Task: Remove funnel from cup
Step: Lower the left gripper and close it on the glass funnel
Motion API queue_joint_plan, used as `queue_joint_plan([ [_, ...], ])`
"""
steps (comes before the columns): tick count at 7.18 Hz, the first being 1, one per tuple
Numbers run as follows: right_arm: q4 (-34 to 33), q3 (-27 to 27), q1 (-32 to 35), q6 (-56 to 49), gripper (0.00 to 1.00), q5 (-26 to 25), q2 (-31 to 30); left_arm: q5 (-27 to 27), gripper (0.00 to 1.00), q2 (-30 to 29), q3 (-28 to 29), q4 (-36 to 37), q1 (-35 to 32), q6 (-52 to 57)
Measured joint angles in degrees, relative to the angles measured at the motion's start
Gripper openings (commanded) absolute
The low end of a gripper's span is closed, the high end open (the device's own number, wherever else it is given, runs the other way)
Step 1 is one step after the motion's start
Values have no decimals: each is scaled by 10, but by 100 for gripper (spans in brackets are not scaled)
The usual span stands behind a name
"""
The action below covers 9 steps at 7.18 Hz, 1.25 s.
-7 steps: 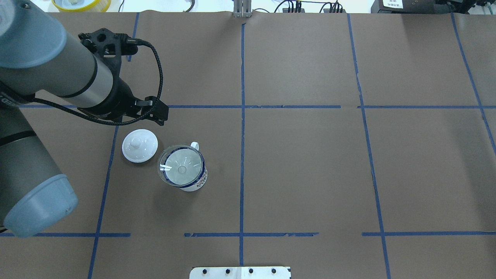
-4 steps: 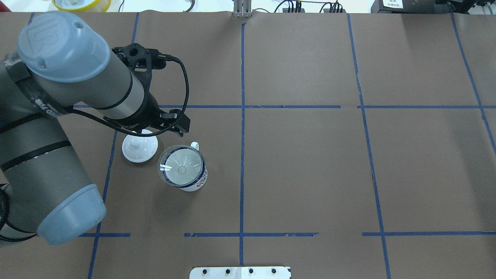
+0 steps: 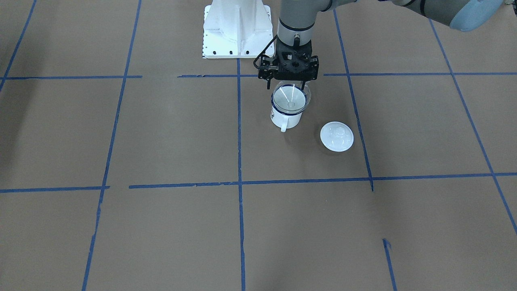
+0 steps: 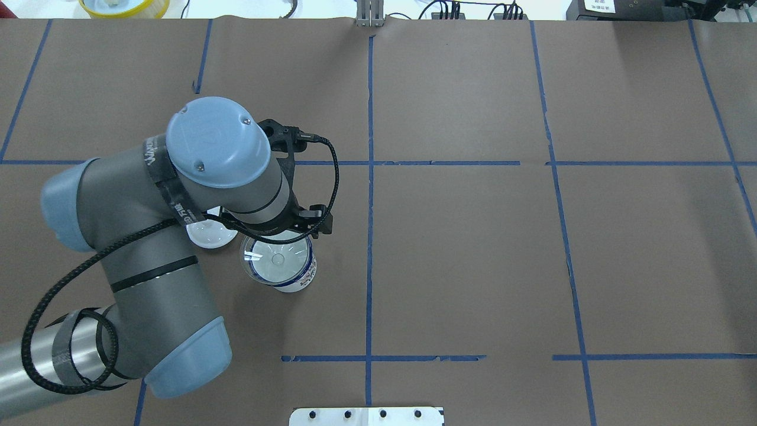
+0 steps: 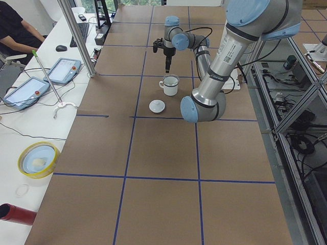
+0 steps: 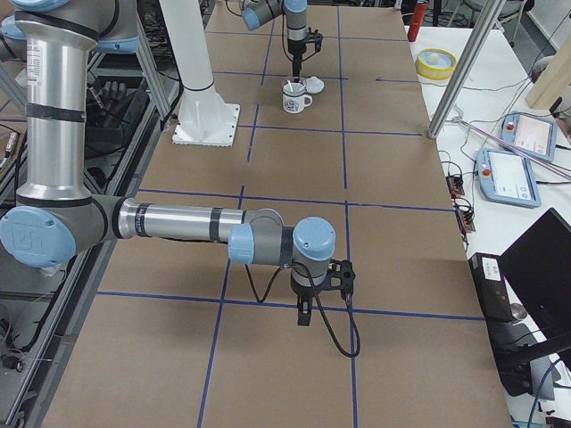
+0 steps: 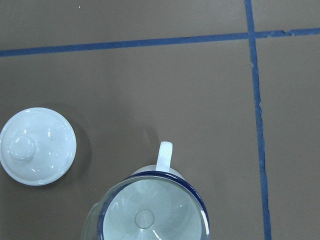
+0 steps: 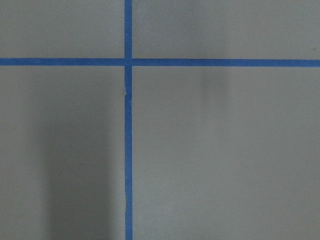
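Observation:
The clear funnel [image 3: 291,97] sits in the white cup [image 3: 286,116], which has a blue rim and its handle pointing away from the robot. Both show in the overhead view, funnel [image 4: 277,258] in cup [image 4: 298,283], and at the bottom of the left wrist view, funnel [image 7: 145,216] in cup [image 7: 165,156]. My left gripper [image 3: 285,86] hangs straight down just above the funnel's robot-side rim, with its fingers spread open and empty. My right gripper [image 6: 303,312] shows only in the exterior right view, far from the cup, and I cannot tell whether it is open or shut.
A flat white lid with a knob [image 3: 337,136] lies on the table beside the cup, partly under my left arm in the overhead view [image 4: 208,238]. The white robot base plate [image 3: 236,28] stands behind the cup. A yellow bowl [image 4: 124,6] sits beyond the table's far edge.
My left arm has swung right and nearer, from beyond the lid to over the cup and funnel. It now covers part of the lid. Cup, funnel and lid have not moved.

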Motion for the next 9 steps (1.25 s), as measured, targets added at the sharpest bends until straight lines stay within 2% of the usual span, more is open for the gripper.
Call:
queue_joint_plan([
  [3, 0, 0, 0, 0, 100, 0, 0, 15, 81, 0, 38, -39, 26, -28],
  [9, 0, 0, 0, 0, 100, 0, 0, 17, 25, 3, 54, -55, 33, -32],
])
